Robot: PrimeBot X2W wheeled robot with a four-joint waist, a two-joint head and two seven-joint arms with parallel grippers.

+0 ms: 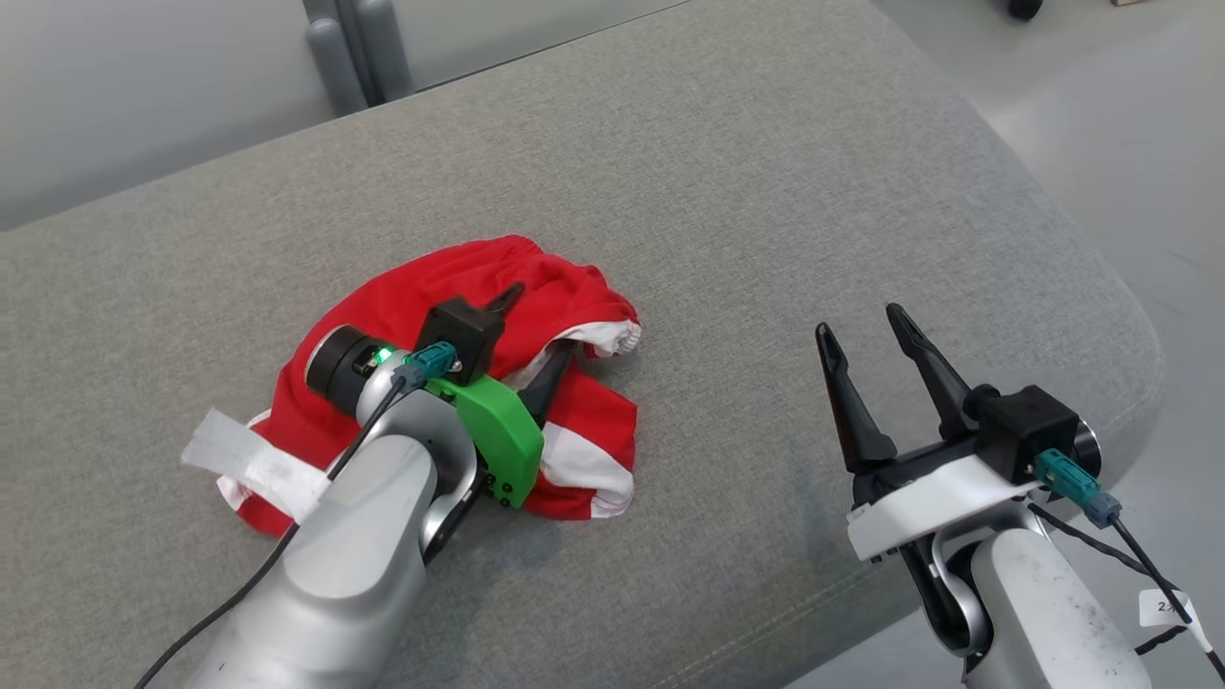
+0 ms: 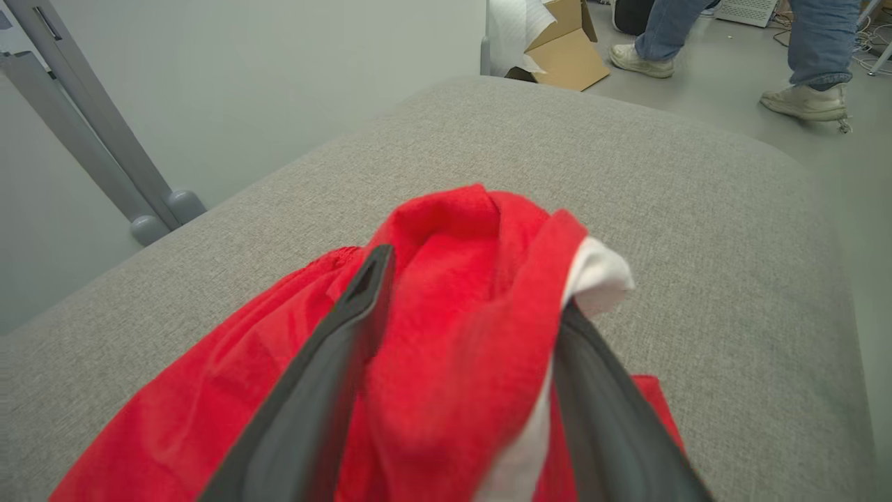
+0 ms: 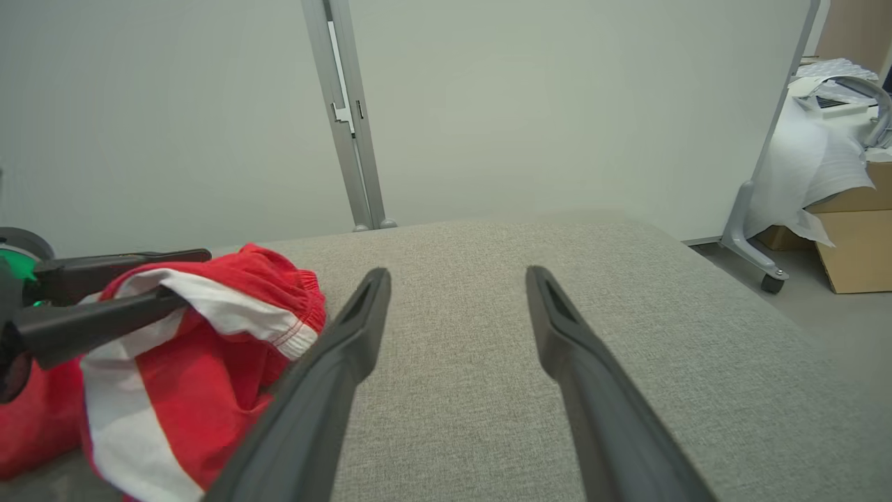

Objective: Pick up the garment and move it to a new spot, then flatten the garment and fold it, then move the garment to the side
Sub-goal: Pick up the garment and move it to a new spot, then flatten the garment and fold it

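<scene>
The garment (image 1: 431, 287), red cloth with white bands, lies crumpled on a grey cushioned surface (image 1: 718, 191). My left gripper (image 1: 543, 321) is low over its right part, fingers spread apart, open. In the left wrist view a raised fold of the garment (image 2: 453, 230) sits loosely between the two dark fingers (image 2: 362, 300). The right wrist view shows the garment (image 3: 209, 362) at the left with the left gripper (image 3: 195, 277) around its top fold. My right gripper (image 1: 858, 321) (image 3: 458, 273) hovers open and empty over bare cushion to the garment's right.
The cushion's rounded edge (image 1: 1129, 325) drops to the floor on the right. A grey partition with posts (image 3: 348, 111) stands behind the cushion. A person's feet (image 2: 805, 101) and a cardboard box (image 2: 564, 49) are on the floor beyond it.
</scene>
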